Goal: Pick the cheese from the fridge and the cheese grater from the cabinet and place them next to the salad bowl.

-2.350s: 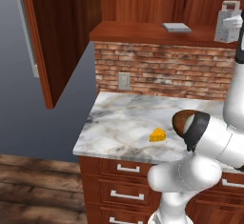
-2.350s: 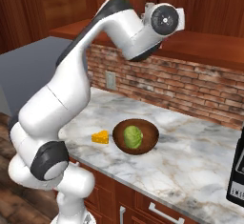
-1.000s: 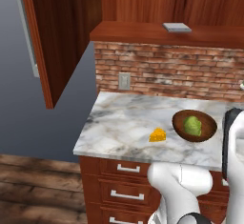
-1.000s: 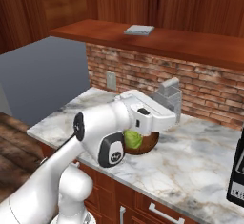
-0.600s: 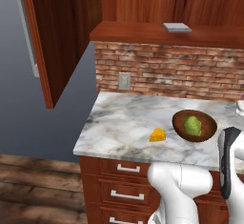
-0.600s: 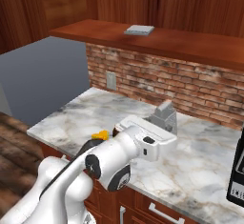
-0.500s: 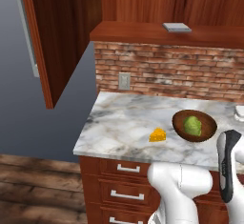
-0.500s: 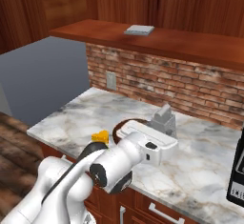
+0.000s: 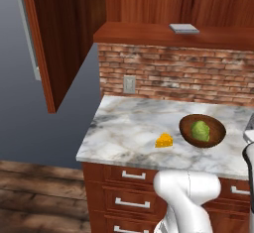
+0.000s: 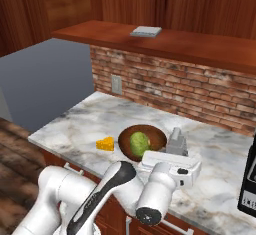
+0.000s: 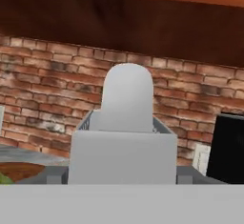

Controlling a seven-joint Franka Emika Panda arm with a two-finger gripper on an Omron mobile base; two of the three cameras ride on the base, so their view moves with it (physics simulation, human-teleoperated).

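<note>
The claw (image 10: 176, 155) is low over the worktop (image 10: 75, 124), and the cheese grater (image 10: 176, 141) stands directly in front of it, upright, its long axis vertical. I cannot tell if the claw is clamped on the grater or already apart; the fingers are hidden. In the hand view the grater (image 11: 125, 137) is a grey box, narrower toward the top, with a rounded loop handle. It stands on the marble just beside the right side of the salad bowl (image 10: 150, 135), which holds green lettuce. The cheese (image 10: 105, 143), a small yellow-orange wedge, lies near the bowl's other side. Behind is the brick wall (image 10: 190, 91).
</note>
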